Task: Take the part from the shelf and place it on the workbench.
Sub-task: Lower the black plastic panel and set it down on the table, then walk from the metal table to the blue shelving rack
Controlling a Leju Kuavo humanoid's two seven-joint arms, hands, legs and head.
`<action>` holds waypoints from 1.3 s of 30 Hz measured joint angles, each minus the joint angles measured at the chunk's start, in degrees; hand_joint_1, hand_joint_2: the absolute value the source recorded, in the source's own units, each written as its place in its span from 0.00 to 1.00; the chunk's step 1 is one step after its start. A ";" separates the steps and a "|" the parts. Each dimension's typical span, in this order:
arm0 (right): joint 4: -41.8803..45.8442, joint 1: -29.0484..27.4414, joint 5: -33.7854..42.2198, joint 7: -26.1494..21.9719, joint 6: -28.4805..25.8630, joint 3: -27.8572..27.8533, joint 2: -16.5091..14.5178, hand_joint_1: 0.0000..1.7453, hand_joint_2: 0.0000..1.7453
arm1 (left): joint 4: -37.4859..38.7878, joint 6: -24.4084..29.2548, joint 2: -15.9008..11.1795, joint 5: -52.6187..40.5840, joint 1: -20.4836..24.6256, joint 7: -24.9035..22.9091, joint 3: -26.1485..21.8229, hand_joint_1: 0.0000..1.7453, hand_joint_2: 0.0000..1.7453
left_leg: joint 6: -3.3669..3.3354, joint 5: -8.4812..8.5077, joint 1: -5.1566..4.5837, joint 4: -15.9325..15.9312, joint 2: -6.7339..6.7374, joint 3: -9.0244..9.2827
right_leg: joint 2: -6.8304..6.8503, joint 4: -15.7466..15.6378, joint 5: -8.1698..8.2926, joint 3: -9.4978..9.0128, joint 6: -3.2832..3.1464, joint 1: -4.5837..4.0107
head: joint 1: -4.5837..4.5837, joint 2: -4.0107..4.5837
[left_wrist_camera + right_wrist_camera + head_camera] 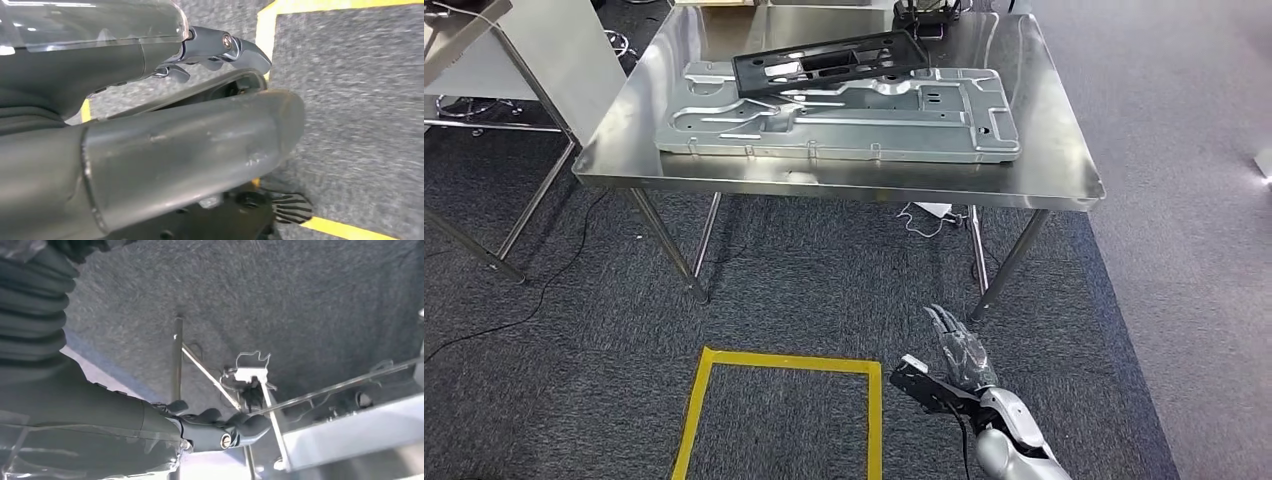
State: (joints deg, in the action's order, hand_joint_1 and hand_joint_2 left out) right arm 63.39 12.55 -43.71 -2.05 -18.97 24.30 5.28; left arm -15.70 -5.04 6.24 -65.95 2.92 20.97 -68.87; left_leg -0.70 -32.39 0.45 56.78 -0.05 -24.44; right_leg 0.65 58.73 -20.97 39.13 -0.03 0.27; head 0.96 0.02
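Stainless steel bench (1064,180) already carries the black part (829,62), lying tilted across a big grey stamped metal panel (844,115) near the far side, so placing looks done and I judge the step is pulling away. Right hand (954,350) hangs low over grey carpet (804,280), fingers straight and apart, holding nothing; left hand (220,47) is by the yellow floor tape (270,20), fingers slightly bent, nothing visibly held. Next move needs only clearing the bench's near edge and legs (1009,262), with open carpet around.
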 joint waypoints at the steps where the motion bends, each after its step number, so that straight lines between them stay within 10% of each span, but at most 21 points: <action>1: 0.08 -0.37 0.11 0.08 0.15 -0.45 0.04 0.00 0.00 | -0.03 -0.01 0.05 0.05 0.08 -0.01 -0.09 0.00 0.00 | -0.43 0.11 -0.04 -1.01 0.03 0.04 | -0.02 -0.37 0.85 0.14 0.38 0.03 | 0.03 0.00; 3: 0.02 -1.56 1.01 0.72 0.70 -1.48 0.14 0.00 0.00 | -0.05 -0.07 0.25 0.31 0.15 -0.04 -0.30 0.00 0.00 | -1.41 1.76 0.04 -1.07 0.32 -1.33 | -0.26 -0.22 0.01 0.74 1.06 0.24 | 0.03 -0.01; 7: -3.13 -6.04 6.24 0.98 1.04 -5.34 0.19 0.00 0.00 | -0.32 -0.07 0.67 1.03 -0.16 -0.16 -0.87 0.00 0.00 | -2.66 5.42 0.07 -1.10 0.49 -5.51 | -0.54 11.14 -11.86 2.97 1.78 0.55 | 0.09 -0.01; 10: -10.48 -8.75 10.46 -0.40 0.76 -7.89 0.19 0.00 0.00 | -0.44 0.19 0.94 1.20 -0.36 -0.40 -1.49 0.00 0.00 | -2.36 7.73 0.01 -0.18 0.53 -9.27 | -0.58 17.09 -9.10 1.05 2.03 0.58 | 0.08 -0.01; 12: -16.79 -9.65 13.55 -1.54 1.25 -9.23 0.15 0.00 0.00 | -0.45 0.57 1.12 1.28 -0.25 -0.70 -1.76 0.00 0.00 | -1.91 8.81 -0.04 0.93 0.59 -11.54 | -0.57 11.79 -7.38 -5.21 1.76 0.55 | 0.09 -0.01; 14: -22.93 -9.79 16.49 -2.86 2.52 -10.55 0.05 0.00 0.00 | -0.45 1.03 1.28 1.34 -0.05 -0.87 -1.95 0.00 0.00 | -1.31 9.69 -0.24 1.95 0.67 -12.83 | -0.58 2.29 -10.30 -12.61 1.27 0.36 | 0.08 -0.01; 16: -28.61 -9.79 18.96 -3.78 4.18 -11.84 -0.31 0.00 0.00 | -0.45 1.50 1.34 1.32 0.14 -0.93 -2.11 0.00 0.00 | -0.65 10.86 -0.31 2.19 0.82 -13.37 | -0.60 -2.46 -12.13 -15.21 0.74 0.12 | 0.08 -0.01; 18: -34.17 -10.01 21.51 -3.61 6.70 -13.19 -1.10 0.00 0.00 | -0.44 2.07 1.27 1.20 0.20 -0.99 -2.35 0.00 0.00 | 0.00 10.65 -0.06 2.49 0.74 -14.18 | -0.32 -2.57 -11.15 -13.90 -0.17 0.20 | 0.08 -0.01; 22: -42.49 -10.76 25.74 -1.81 12.61 -16.06 -2.72 0.00 0.00 | -0.20 3.04 1.14 0.79 -0.18 -0.99 -2.51 0.00 0.00 | 1.19 -0.19 0.24 12.37 0.57 -16.47 | 0.36 -2.58 -8.17 -10.09 -1.55 0.23 | 0.05 -0.02; 25: -46.52 -11.37 27.23 0.25 15.73 -17.45 -3.61 0.00 0.00 | 0.07 3.70 0.92 0.50 0.06 -0.91 -2.50 0.00 0.00 | 1.47 2.21 0.25 19.03 0.60 -15.60 | 1.56 -1.98 -6.46 -7.36 -1.49 -0.01 | 0.03 -0.01; 27: -48.25 -11.58 27.81 1.67 17.40 -18.05 -4.08 0.00 0.00 | 0.25 4.06 0.77 0.27 0.27 -0.95 -2.49 0.00 0.00 | 0.95 4.87 0.13 14.41 1.42 -10.45 | 2.45 -1.23 -5.76 -5.89 -1.25 -0.13 | 0.02 -0.01; 30: -49.68 -11.60 28.56 3.26 19.54 -18.71 -4.63 0.00 0.00 | 0.41 4.45 0.54 -0.14 0.90 -1.05 -2.40 0.00 0.00 | -0.10 1.42 -0.43 1.56 3.39 -1.38 | 3.82 -0.11 -5.02 -4.91 -0.52 -0.41 | 0.05 -0.01; 34: -50.78 -11.48 29.62 4.12 22.20 -20.21 -4.95 0.00 0.00 | 0.95 4.93 0.44 -0.63 1.14 -1.15 -2.26 0.00 0.00 | -1.64 1.71 -0.26 -1.53 2.08 -1.40 | 3.63 1.43 -5.55 -3.84 0.98 -0.21 | 0.08 -0.01; 39: -51.71 -11.85 29.81 4.21 23.03 -21.21 -5.13 0.00 0.00 | 1.39 5.07 0.38 -0.87 0.99 -1.23 -2.01 0.00 0.00 | -2.34 3.95 -0.31 -1.26 -0.23 -4.10 | -0.47 15.66 -14.26 0.86 1.88 0.43 | 0.05 -0.01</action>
State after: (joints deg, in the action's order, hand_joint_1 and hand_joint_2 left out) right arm 11.67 0.70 -13.90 2.15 4.05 3.09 0.16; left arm -14.31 0.02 6.62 -66.82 3.91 19.74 -70.88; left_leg -3.05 -28.45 0.14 55.53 -0.28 -28.54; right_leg 0.18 74.39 -35.23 39.99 1.85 0.70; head 1.01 0.02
